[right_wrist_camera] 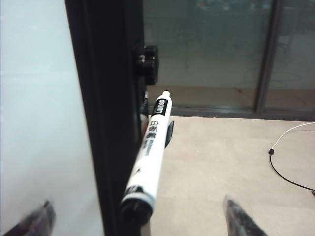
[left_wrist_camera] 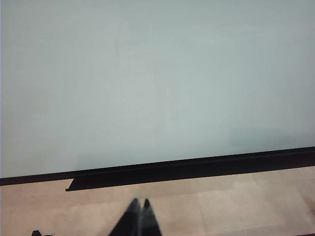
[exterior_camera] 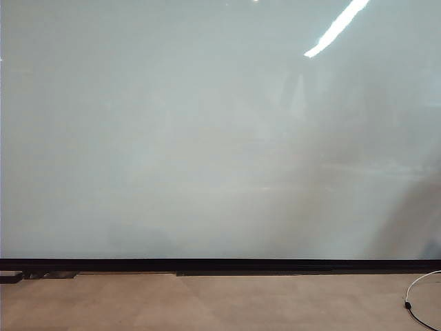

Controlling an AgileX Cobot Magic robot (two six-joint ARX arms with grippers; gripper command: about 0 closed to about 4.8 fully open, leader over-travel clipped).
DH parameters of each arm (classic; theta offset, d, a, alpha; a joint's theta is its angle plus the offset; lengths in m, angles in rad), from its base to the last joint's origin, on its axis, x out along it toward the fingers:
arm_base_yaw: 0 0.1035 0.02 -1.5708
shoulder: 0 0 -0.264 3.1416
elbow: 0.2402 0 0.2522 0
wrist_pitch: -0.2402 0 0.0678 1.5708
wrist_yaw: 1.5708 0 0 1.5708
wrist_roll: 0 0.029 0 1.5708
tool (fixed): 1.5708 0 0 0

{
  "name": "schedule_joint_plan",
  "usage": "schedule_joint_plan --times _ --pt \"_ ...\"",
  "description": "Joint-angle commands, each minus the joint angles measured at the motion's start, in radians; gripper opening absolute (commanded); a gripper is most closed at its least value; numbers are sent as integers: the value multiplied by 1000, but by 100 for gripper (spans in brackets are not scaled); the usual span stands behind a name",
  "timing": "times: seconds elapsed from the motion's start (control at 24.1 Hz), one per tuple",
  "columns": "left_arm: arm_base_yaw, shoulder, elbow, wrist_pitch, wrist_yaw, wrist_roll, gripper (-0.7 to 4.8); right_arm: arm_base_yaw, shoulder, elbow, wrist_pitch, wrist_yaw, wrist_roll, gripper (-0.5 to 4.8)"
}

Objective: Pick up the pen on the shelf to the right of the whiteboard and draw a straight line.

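Observation:
The pen (right_wrist_camera: 150,152), white with black print and a dark end towards the camera, lies along the dark frame (right_wrist_camera: 103,98) at the whiteboard's (right_wrist_camera: 34,98) edge, on a small black shelf piece (right_wrist_camera: 169,132). My right gripper (right_wrist_camera: 138,202) is open wide, one fingertip over the board and the other over the floor, with the pen's near end between them and untouched. It is out of the exterior view. My left gripper (left_wrist_camera: 140,205) is shut and empty, low over the floor in front of the whiteboard (left_wrist_camera: 157,78). The straight line is not in view on the whiteboard (exterior_camera: 207,138).
A black strip (exterior_camera: 220,264) runs along the board's bottom edge above the beige floor (exterior_camera: 207,303). A thin cable (exterior_camera: 413,303) lies on the floor at the right, also in the right wrist view as the cable (right_wrist_camera: 288,179). A black knob (right_wrist_camera: 147,61) sticks out of the frame above the pen.

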State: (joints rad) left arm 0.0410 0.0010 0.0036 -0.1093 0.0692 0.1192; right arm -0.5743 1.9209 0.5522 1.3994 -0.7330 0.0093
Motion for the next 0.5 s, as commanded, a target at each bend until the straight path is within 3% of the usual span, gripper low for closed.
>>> schedule_joint_plan --times 0.04,0.5 --pt "0 -1 3 13 3 1 -5 25 46 63 16 5 -3 440" --pt "0 -1 3 13 3 1 -5 68 107 123 16 89 -19 440"
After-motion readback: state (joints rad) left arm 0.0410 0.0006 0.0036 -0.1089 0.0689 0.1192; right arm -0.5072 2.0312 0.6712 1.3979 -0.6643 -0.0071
